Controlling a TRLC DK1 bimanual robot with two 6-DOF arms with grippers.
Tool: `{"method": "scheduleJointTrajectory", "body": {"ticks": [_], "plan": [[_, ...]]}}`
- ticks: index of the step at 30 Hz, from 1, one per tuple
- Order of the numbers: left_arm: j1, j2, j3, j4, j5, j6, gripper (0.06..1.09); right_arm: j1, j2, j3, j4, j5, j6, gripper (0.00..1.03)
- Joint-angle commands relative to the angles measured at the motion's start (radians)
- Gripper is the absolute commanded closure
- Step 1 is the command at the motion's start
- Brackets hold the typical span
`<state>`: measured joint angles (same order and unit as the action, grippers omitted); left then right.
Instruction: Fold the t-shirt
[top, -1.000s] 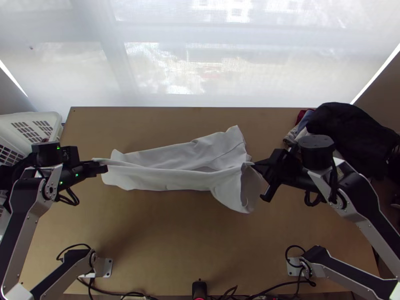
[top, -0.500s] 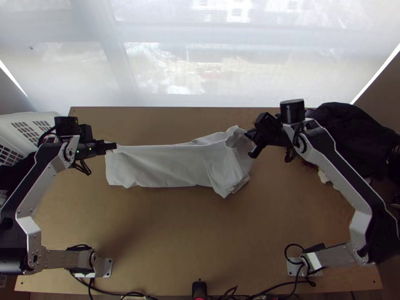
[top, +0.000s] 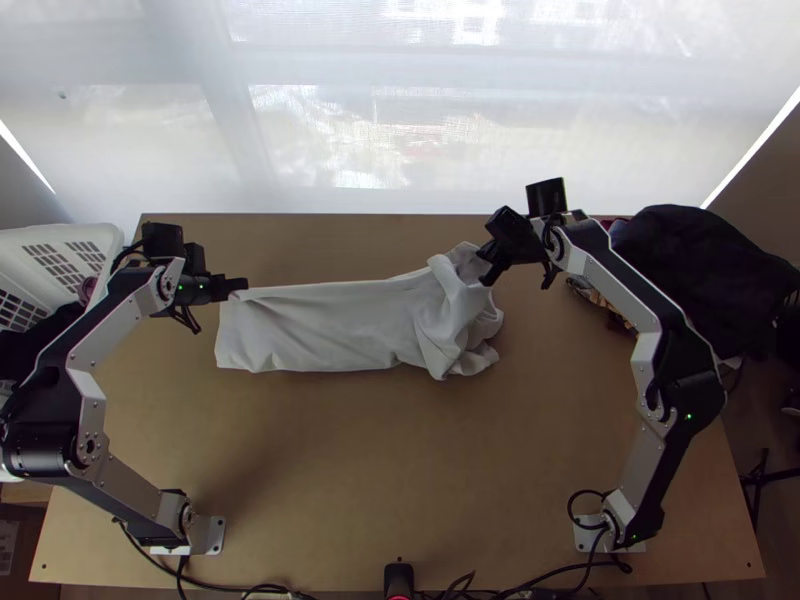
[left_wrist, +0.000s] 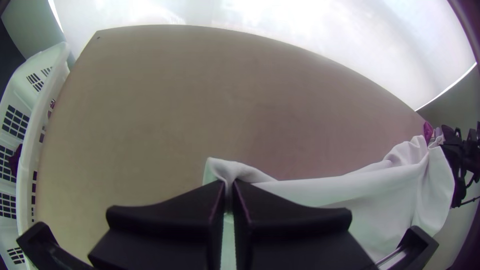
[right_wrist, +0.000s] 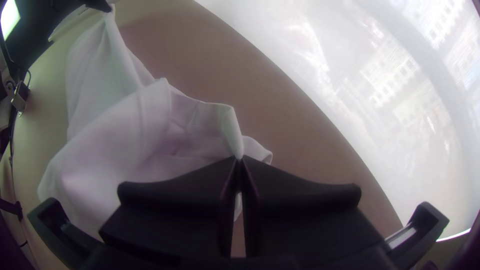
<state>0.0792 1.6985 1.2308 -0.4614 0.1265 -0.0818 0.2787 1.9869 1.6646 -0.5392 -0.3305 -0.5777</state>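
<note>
Over the left side of the table (top: 350, 470), the left hand (top: 243, 285) is clenching a corner of the white t-shirt (top: 330, 325); its two black fingers (left_wrist: 195, 205) are pinching the fabric between their tips. Across from it, the right hand (top: 486, 277) is gripping the shirt's other end, at its far edge, also with fingertips pressed together. Between the two, the shirt is forming a long band, fairly smooth beside the left hand and bunching into loose folds by the right. Farther out, a white basket (top: 100, 235) is standing at the table's left edge, and a heap of dark clothes (top: 700, 260) is sitting around the far right corner.
</note>
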Motion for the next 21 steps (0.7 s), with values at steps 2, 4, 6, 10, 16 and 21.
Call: {"method": "scheduleJointTrajectory", "body": {"ticks": [2, 4, 6, 10, 16, 21], "plan": [[-0.010, 0.089, 0.012, 0.029, -0.007, -0.007, 1.05, -0.019, 0.179, 0.115, -0.001, 0.007, 0.021, 1.00], [-0.015, 0.102, 0.009, 0.029, -0.007, -0.012, 1.05, -0.026, 0.197, 0.119, -0.001, 0.011, 0.026, 0.97], [-0.018, 0.112, 0.004, 0.029, -0.007, -0.015, 1.05, -0.039, 0.204, 0.118, -0.002, 0.016, 0.047, 0.74], [-0.021, 0.096, 0.001, 0.015, -0.007, -0.021, 0.51, -0.061, 0.179, 0.118, -0.005, 0.028, 0.090, 0.34], [-0.027, -0.002, 0.024, -0.108, -0.005, 0.005, 0.18, -0.085, 0.046, 0.119, -0.016, 0.027, 0.136, 0.04], [-0.018, -0.102, -0.011, -0.212, 0.001, 0.027, 0.16, -0.069, -0.109, 0.096, -0.018, 0.027, 0.187, 0.04]]}}
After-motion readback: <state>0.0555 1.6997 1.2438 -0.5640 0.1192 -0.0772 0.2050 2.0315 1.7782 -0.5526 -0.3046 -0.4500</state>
